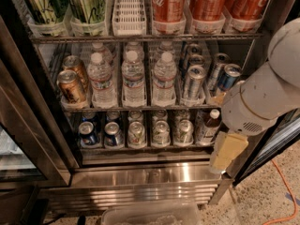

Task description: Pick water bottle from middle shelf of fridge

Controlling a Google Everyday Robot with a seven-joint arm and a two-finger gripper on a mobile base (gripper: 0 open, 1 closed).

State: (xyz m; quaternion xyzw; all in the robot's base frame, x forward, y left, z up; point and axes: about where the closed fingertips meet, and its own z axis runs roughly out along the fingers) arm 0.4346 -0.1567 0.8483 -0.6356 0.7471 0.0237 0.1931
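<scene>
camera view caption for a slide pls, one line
Robot arm at right, gripper low by the fridge corner, water bottles untouched on the middle shelf.

Green cans (pixel 61 3) at 11 o'clock, red cola cans (pixel 206 1) at 1, short cans (pixel 136 132) below centre, clear bin (pixel 150 214) at 6, orange cable (pixel 286 191) at 5, gripper (pixel 225 153) at 4.

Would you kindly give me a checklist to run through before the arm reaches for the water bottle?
1. Fridge open, middle shelf exposed: ok.
2. Water bottle upright in the front row: ok.
3. Gripper level with the bottle: not ok; it hangs at lower right, below that shelf.
4. Room beside the bottle: cannot tell; neighbouring bottles stand close in adjacent lanes.
5. Gripper empty: ok.
</scene>
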